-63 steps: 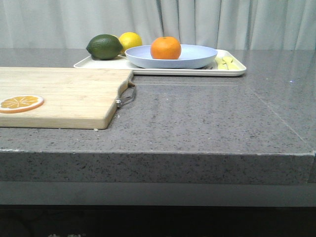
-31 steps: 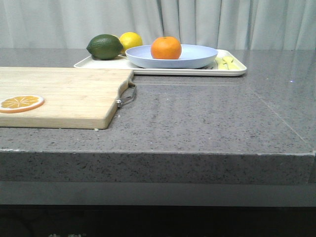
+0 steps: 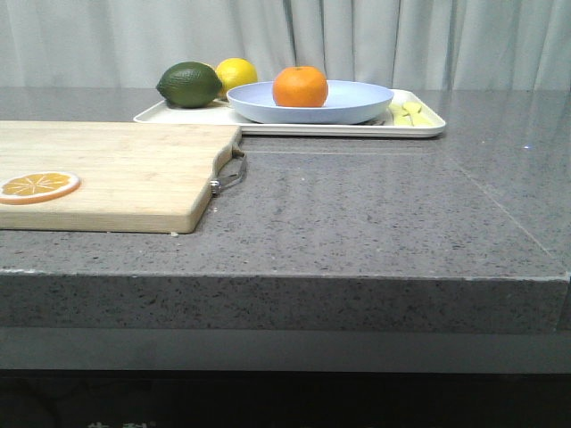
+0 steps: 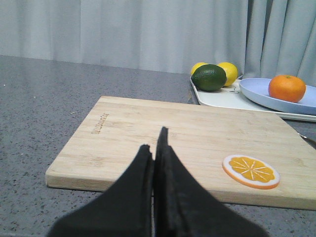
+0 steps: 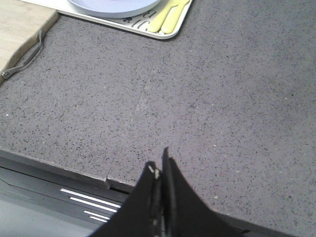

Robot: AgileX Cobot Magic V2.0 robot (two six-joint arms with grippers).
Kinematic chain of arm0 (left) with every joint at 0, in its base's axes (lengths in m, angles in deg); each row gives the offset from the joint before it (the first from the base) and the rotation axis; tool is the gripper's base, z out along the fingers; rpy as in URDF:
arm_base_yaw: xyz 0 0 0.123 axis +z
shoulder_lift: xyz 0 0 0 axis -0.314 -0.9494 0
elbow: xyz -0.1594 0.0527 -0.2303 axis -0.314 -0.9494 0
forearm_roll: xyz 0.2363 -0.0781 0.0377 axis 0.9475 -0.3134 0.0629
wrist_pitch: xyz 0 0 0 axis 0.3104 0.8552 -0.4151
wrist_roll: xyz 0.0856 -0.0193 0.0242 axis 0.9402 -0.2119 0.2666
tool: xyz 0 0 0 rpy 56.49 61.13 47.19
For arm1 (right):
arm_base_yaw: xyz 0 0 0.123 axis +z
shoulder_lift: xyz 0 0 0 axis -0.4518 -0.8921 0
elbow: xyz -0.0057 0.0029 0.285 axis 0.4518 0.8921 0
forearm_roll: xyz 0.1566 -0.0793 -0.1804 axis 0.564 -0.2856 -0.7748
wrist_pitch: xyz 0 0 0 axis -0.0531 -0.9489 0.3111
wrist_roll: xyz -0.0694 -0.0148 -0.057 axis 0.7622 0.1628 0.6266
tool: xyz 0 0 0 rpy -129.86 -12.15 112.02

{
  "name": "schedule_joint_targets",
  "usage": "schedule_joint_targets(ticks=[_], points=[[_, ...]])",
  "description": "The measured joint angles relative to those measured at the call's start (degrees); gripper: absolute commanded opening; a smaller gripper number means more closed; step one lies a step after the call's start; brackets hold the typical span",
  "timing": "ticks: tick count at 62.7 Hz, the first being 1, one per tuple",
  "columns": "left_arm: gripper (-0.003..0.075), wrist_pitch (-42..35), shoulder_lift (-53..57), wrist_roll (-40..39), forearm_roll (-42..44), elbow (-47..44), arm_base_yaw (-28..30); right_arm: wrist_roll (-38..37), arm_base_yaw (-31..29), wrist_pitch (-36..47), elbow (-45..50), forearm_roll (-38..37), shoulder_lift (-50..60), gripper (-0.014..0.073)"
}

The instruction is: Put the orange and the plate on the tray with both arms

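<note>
The orange (image 3: 300, 86) sits in the lavender-blue plate (image 3: 357, 101), and the plate rests on the cream-white tray (image 3: 419, 130) at the back of the counter. All three also show in the left wrist view: the orange (image 4: 287, 88), the plate (image 4: 256, 90) and the tray (image 4: 217, 97). The right wrist view catches the plate's edge (image 5: 113, 7) and the tray's corner (image 5: 168, 30). My left gripper (image 4: 154, 140) is shut and empty, low over the near edge of the cutting board. My right gripper (image 5: 159, 167) is shut and empty above the counter's front edge. Neither gripper shows in the front view.
A wooden cutting board (image 3: 116, 169) with a metal handle (image 3: 230, 174) lies front left, with an orange slice (image 3: 37, 186) on it. A dark green fruit (image 3: 189, 84) and a yellow lemon (image 3: 235, 73) sit at the tray's left end. Pale yellow utensils (image 3: 409, 111) lie at its right end.
</note>
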Motion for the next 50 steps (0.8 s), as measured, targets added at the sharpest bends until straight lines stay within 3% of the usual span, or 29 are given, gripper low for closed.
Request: schedule_joint_targets(ticks=[17,35,50], points=[[-0.0018,0.0,0.0,0.0,0.0,0.0,0.0,0.0,-0.4,2.7,4.1,-0.2,2.3,-0.0070],[-0.0018,-0.1,0.0,0.0,0.0,0.0,0.0,1.2,-0.8,31.3,30.9,-1.7,17.4,-0.0070],[-0.0018,-0.1,0.0,0.0,0.0,0.0,0.0,1.5,-2.0,47.9,50.0,-1.6,28.6,-0.0070]])
